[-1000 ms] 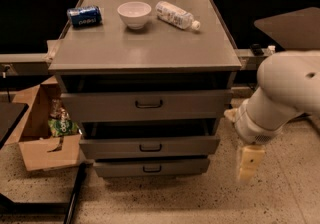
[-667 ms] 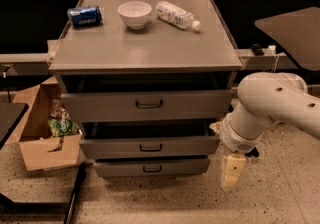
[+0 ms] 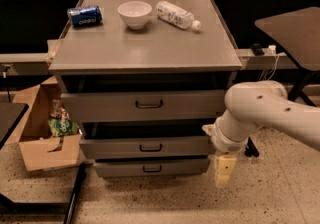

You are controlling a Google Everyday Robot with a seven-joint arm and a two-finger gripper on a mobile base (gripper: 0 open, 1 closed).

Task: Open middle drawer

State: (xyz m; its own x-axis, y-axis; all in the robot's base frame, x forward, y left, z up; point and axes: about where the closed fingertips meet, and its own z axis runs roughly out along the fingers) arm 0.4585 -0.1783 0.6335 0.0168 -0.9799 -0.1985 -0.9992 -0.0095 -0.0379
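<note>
Beside the middle drawer, the gripper is held

It is pointed downward, just right of the drawer's front, apart from its handle. It is open.

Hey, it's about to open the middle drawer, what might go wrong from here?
The gripper hangs low, right of the drawer fronts, about level with the bottom drawer; it may catch that handle rather than the middle drawer handle.
The arm is close to the middle drawer's right end and might bump it.
The bottle and can lie on their sides on the cabinet top; a jolt might roll them.
</note>
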